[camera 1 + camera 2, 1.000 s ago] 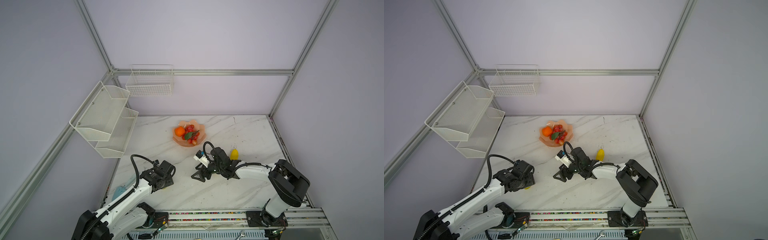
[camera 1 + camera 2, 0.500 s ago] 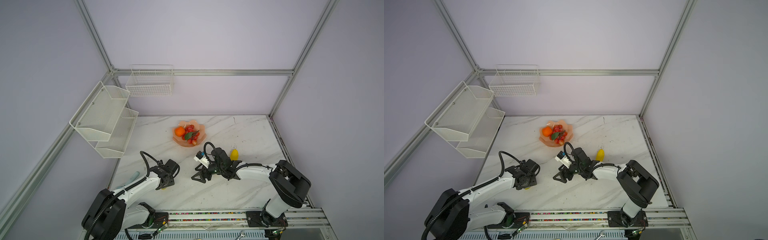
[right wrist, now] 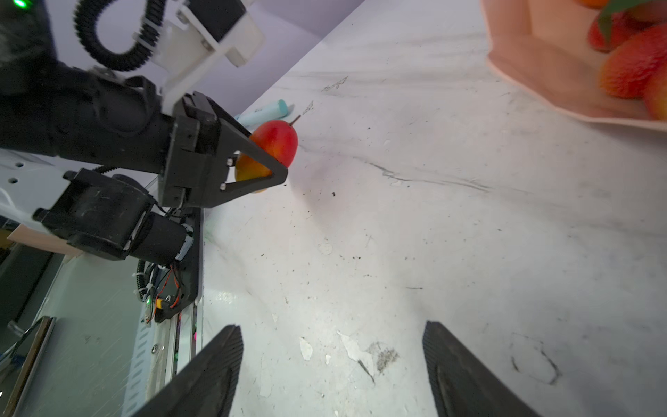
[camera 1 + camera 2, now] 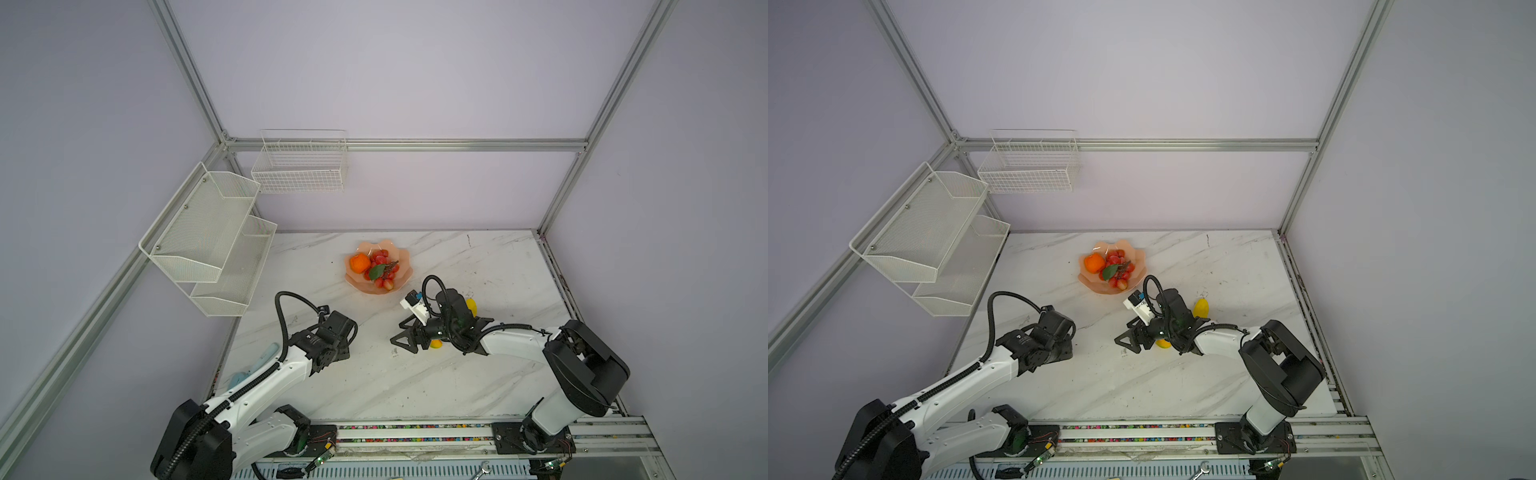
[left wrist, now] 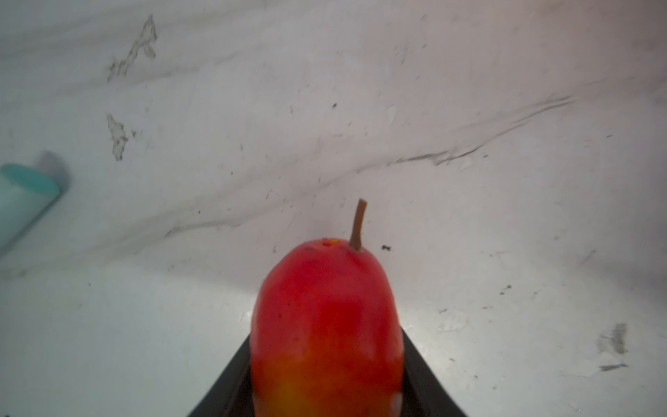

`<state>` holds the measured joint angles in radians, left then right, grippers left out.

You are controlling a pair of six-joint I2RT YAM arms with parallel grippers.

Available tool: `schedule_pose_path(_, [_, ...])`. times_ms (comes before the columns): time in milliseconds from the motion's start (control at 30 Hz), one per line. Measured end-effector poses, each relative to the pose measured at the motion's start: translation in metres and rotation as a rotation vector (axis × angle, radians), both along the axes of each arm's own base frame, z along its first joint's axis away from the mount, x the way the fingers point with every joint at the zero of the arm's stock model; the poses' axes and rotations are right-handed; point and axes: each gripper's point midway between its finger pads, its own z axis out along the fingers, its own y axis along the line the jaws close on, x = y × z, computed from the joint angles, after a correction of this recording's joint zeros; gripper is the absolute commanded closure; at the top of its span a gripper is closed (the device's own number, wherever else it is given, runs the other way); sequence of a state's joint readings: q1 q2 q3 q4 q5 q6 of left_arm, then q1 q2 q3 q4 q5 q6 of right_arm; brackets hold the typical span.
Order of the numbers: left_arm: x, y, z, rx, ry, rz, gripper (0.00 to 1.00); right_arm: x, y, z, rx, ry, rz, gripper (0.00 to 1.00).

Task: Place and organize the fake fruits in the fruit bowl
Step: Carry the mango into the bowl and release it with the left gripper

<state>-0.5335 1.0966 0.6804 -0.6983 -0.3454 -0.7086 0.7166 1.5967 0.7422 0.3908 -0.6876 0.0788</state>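
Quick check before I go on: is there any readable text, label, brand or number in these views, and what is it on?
None readable.
A tiny pale mark on the left arm's wrist housing is too small to make out.
The mango, the fruit bowl and the marble table show no print.

Left hand (image 3: 276, 159) clamped tight, low; right hand (image 3: 332, 328) spread wide, low.

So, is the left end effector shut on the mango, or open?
Shut on the mango. In the left wrist view it sits tight between the two black fingers of the left end effector.
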Motion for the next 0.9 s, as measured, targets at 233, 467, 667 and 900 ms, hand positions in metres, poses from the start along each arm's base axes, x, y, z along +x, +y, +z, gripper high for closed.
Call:
schedule_pose_path(233, [0.093, -0.045, 0.064, -0.092, -0.173, -0.087, 0.52, 0.026, -0.021, 0.004, -0.004, -0.03, -0.143, 0.18])
schedule_pose_path(467, [0.177, -0.076, 0.063, -0.16, -0.173, -0.076, 0.52, 0.035, -0.032, 0.016, 0.019, -0.07, -0.208, 0.17])
schedule_pose_path(667, [0.198, -0.089, 0.034, -0.176, -0.115, -0.06, 0.52, 0.038, -0.033, 0.014, 0.019, -0.064, -0.218, 0.17])
schedule_pose_path(900, [0.209, -0.091, 0.022, -0.187, -0.124, -0.017, 0.51, 0.038, -0.034, 0.012, 0.017, -0.054, -0.222, 0.17])
